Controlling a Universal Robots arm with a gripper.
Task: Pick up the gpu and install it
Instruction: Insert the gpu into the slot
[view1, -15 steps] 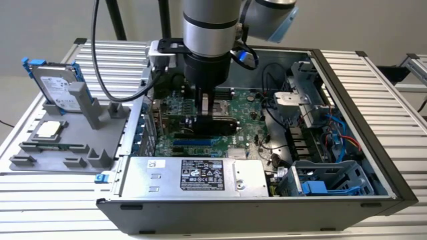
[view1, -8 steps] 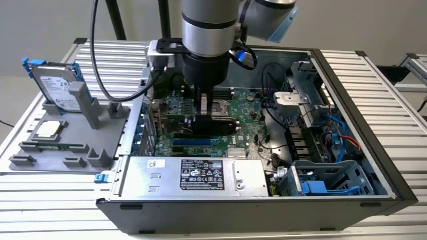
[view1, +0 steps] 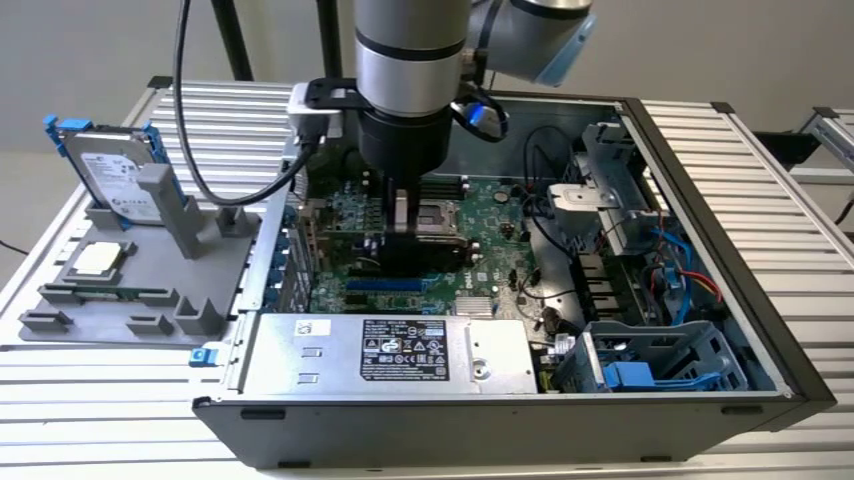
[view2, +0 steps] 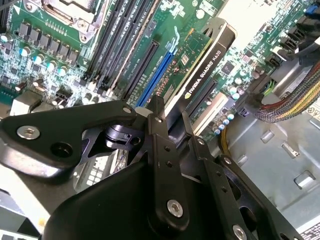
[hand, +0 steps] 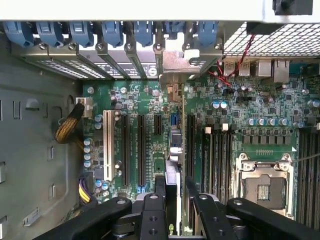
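My arm (view1: 407, 70) hangs straight down, wrist vertical. My gripper (view1: 407, 240) points downward, its black fingers (view2: 162, 150) closed on the card (view2: 200, 65) standing edge-up between them.

The board (hand: 150, 100) is green, with black slots, one white slot (hand: 107, 145) and a blue slot (view2: 157, 75). The gpu (view2: 207, 55) shows a green face and a black edge with pale lettering. The hand (view2: 172, 125) is black. At the exterior view's left, a grey tray (view1: 120, 300) holds a silver drive (view1: 114, 175) with blue rails. The bench (view1: 747, 160) is ribbed silver.
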